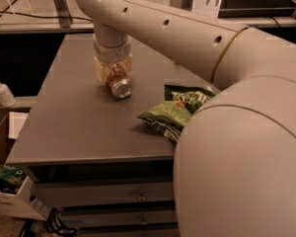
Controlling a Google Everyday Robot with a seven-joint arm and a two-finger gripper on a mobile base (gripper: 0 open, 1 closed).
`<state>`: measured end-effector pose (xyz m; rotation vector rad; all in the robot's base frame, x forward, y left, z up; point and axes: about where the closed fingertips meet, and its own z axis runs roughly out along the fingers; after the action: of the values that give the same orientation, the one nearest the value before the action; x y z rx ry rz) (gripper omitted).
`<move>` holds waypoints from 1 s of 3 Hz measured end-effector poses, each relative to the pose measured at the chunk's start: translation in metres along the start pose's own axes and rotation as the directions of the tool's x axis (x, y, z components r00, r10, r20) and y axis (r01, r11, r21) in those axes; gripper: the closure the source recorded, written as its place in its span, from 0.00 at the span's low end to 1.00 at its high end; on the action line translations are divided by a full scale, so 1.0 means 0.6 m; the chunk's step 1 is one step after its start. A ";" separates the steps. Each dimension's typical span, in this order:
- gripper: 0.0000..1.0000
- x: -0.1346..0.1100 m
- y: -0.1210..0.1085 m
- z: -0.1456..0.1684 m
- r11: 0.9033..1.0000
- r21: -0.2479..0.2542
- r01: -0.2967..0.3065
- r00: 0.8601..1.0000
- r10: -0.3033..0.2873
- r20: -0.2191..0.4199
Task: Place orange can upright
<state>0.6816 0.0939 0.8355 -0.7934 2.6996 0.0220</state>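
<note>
The orange can [121, 86] lies on its side on the grey table [74, 132], towards the back left, with a shiny silver end facing the camera. My gripper [113, 73] comes straight down over the can. Its pale fingers [101, 70] are closing in on both sides of the can's body. The can still rests on the tabletop. My large arm sweeps across the right of the view and hides the table's right side.
A green chip bag lies to the right of the can, partly hidden by my arm. A white pump bottle [1, 90] stands on a ledge at the left. A cardboard box [2, 147] sits on the floor at lower left. Drawers [140, 196] lie under the tabletop.
</note>
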 end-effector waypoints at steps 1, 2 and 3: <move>0.64 -0.008 -0.002 -0.014 1.000 -0.029 0.007 0.999 -0.006 0.035; 0.88 -0.025 0.000 -0.042 0.993 -0.111 0.036 0.994 -0.024 0.103; 1.00 -0.050 0.011 -0.070 0.965 -0.236 0.112 0.980 -0.067 0.189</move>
<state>0.6892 0.1111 0.8841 -0.9359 2.5168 0.3957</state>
